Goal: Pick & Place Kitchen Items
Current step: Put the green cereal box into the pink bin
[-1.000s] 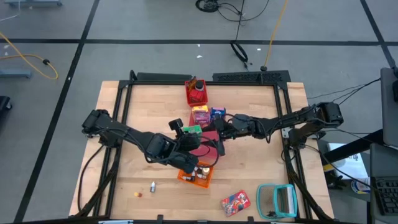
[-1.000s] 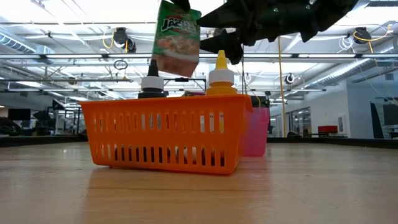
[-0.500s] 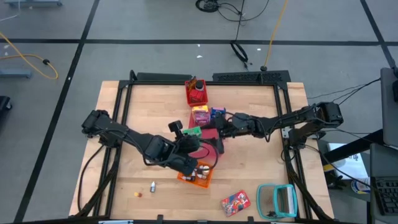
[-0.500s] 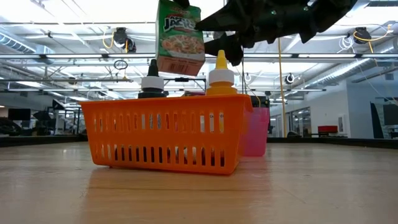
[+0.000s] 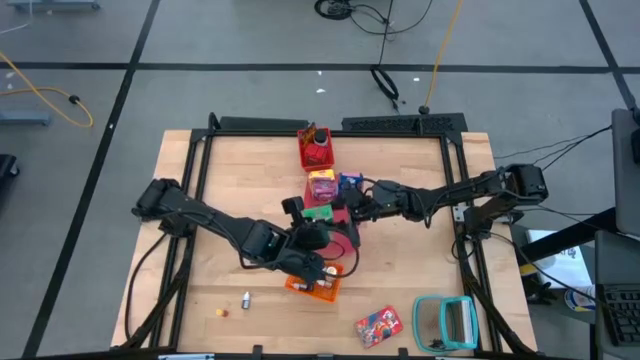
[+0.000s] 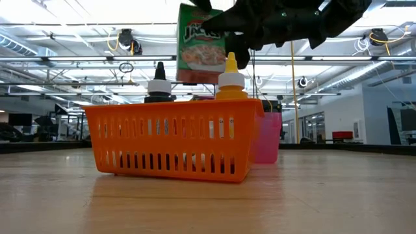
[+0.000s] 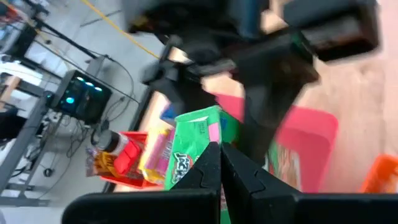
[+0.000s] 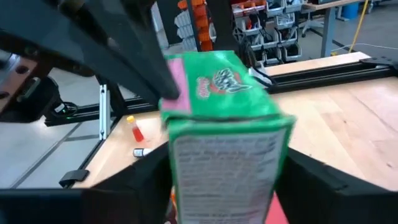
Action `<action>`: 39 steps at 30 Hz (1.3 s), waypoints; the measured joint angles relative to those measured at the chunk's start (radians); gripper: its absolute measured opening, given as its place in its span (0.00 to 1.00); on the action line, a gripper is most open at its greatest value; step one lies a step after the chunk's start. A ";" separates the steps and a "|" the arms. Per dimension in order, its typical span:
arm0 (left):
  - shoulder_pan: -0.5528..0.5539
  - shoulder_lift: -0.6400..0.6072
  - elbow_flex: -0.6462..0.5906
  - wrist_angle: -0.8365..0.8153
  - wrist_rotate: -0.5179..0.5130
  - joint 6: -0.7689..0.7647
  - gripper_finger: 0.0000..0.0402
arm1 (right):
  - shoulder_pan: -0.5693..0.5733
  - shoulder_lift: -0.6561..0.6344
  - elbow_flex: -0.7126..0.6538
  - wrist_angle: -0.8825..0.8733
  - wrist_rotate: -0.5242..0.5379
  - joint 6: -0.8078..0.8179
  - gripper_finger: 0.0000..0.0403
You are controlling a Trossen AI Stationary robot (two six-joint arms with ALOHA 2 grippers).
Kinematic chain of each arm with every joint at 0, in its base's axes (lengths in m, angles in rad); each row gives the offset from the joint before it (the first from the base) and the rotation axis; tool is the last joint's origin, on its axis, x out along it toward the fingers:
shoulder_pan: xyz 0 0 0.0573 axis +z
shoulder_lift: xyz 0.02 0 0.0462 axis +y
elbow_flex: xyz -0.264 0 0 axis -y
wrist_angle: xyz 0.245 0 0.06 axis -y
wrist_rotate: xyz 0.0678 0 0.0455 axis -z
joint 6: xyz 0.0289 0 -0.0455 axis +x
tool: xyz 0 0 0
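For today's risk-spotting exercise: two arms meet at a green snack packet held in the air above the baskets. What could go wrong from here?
1. The left pincer pinches only an edge of the green snack packet, so it might slip as the open right pincer closes around it.
2. A dropped packet could hit the pink bin below.
3. The two arms are crowded together and may collide.

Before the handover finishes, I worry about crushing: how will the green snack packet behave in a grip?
The green snack packet hangs straight from the shut left gripper, so probably light and fairly stiff. Its printed face looks glossy, perhaps slippery. The right gripper flanks it.
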 joint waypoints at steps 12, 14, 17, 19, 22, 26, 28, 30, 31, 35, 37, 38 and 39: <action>0.015 -0.004 0.001 -0.015 0.047 -0.026 0.00 | 0.006 0.000 0.000 -0.021 -0.030 -0.033 0.12; 0.015 -0.009 0.001 -0.030 0.032 -0.030 0.01 | 0.006 -0.007 0.000 -0.033 -0.029 -0.039 0.12; 0.006 -0.038 0.001 -0.095 -0.065 -0.113 0.00 | -0.001 -0.010 0.002 -0.049 -0.024 -0.049 0.12; 0.006 -0.068 0.001 -0.147 -0.124 -0.191 0.00 | -0.007 -0.008 0.000 -0.070 -0.030 -0.046 0.13; 0.008 -0.101 0.003 -0.219 -0.147 -0.286 0.01 | -0.013 -0.008 0.000 -0.089 -0.031 -0.047 0.15; 0.000 -0.119 0.002 -0.268 -0.131 -0.387 0.02 | -0.021 -0.008 0.000 -0.114 -0.028 -0.071 0.12; -0.009 -0.118 0.002 -0.292 -0.127 -0.413 0.02 | -0.024 -0.012 0.000 -0.113 -0.028 -0.089 0.12; -0.020 -0.115 0.000 -0.316 -0.126 -0.449 0.02 | -0.029 -0.018 0.000 -0.123 -0.028 -0.103 0.12; -0.025 -0.113 -0.005 -0.315 -0.124 -0.467 0.02 | -0.031 -0.025 -0.004 -0.135 -0.027 -0.110 0.13; -0.049 -0.108 -0.050 -0.315 -0.105 -0.535 0.02 | -0.039 -0.072 -0.048 -0.143 0.014 -0.125 0.14; -0.062 -0.108 -0.074 -0.311 -0.107 -0.566 0.02 | -0.041 -0.113 -0.083 -0.143 0.053 -0.141 0.13; -0.068 -0.109 -0.086 -0.309 -0.109 -0.584 0.02 | -0.041 -0.133 -0.102 -0.137 0.075 -0.149 0.13; -0.074 -0.109 -0.098 -0.303 -0.109 -0.601 0.02 | -0.041 -0.157 -0.125 -0.128 0.099 -0.154 0.13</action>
